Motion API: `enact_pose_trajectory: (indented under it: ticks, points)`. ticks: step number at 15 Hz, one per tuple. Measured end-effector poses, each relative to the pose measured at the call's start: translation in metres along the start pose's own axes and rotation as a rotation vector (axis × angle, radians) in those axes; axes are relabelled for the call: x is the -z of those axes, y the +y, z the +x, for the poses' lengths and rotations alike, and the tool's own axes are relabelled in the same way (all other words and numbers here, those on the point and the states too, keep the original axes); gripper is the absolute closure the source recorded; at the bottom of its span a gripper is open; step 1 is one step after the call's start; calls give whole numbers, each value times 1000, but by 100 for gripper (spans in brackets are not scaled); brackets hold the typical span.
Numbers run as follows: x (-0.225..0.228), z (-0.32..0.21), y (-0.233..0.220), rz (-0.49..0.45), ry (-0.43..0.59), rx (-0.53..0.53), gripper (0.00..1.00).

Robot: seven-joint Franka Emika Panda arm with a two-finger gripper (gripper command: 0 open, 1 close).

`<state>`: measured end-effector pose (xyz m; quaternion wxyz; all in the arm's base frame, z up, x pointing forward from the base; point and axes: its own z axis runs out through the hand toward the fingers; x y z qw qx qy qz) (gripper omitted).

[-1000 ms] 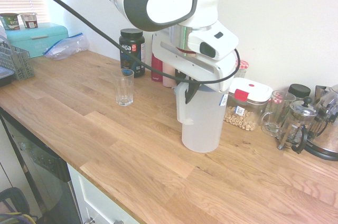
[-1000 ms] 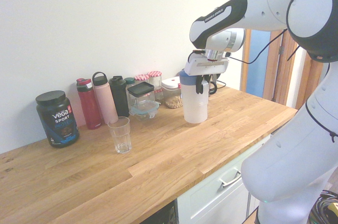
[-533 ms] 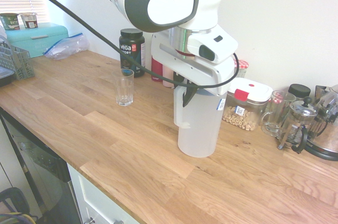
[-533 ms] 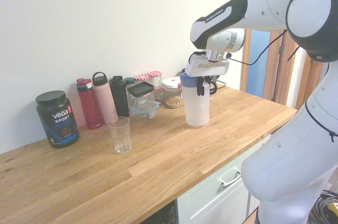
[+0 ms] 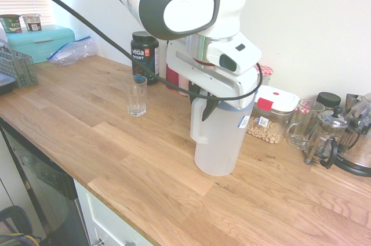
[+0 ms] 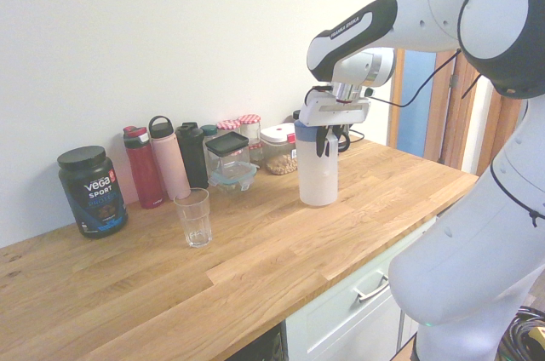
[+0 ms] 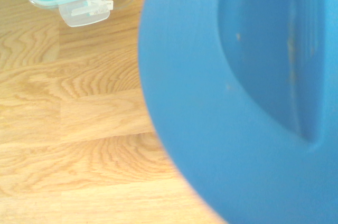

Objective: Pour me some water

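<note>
One surface [image 5: 145, 188]: a long wooden worktop that fills the lower half of the first exterior view and carries everything named below.
Arm [image 5: 179, 2]: white, coming in from the upper left of the first exterior view and from the right of the second, with its wrist bent down over the jug.
Jug [image 5: 217, 141]: tall, frosted white, right of centre in the first exterior view. Its long axis is close to upright and its base is at the surface. Its side handle faces the left of the frame.
Lid [image 7: 237, 102]: blue, and it fills most of the wrist view, so the camera sits right above it.
Gripper [image 5: 204, 100]: directly over the jug, with dark fingers clenched on the top of the handle as far as the exterior views show; the contact itself is partly hidden by the wrist.
Glass [image 5: 137, 96]: clear, empty-looking, upright, left of the jug in both exterior views and well apart from it.
Water: inside the jug; no level can be made out through the frosted wall.
Relation for the next move: the glass lies on the jug's handle side, so the jug probably has to travel left across the surface and then tip its long axis over the glass's rim.
</note>
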<state>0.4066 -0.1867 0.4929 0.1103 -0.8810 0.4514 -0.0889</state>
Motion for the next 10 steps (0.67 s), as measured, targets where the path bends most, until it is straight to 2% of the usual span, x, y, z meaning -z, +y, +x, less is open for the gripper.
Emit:
enact_pose_trajectory:
  ticks: [6, 10]
  points:
    - [21, -11, 9, -10, -17, 0, 0]
    - [51, -69, 11, -62, -112, 77, 0]
